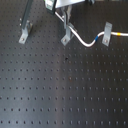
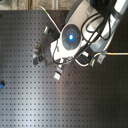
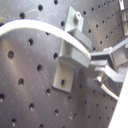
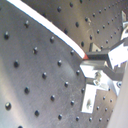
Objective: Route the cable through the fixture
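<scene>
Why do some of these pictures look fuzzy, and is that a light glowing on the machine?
Both exterior views are soft and low in detail; in the second exterior view a blue light glows on the arm. In the first wrist view the white cable looks overbright and blurred.

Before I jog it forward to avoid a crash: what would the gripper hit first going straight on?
Probably the small grey metal bracket beside the thin white cable; depth is unclear.

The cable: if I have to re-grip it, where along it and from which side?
Judging by the first exterior view, take the cable on its free sagging stretch between the middle bracket and the right bracket, coming from above with the end effector pinching across it. That stretch is clear of both brackets there, and the board blocks any approach from below.
</scene>
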You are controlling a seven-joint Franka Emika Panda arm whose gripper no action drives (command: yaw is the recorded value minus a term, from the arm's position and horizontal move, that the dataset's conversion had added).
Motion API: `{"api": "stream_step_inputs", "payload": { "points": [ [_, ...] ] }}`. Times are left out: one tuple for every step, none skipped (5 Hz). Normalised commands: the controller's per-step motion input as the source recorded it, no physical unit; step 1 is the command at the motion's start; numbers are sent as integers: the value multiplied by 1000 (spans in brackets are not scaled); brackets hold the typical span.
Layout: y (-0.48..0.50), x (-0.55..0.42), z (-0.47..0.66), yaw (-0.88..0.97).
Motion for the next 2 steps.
{"api": "stream_step_inputs", "payload": {
  "points": [
    [-31, -277, 174, 6],
    [105, -246, -21, 0]
  ]
}}
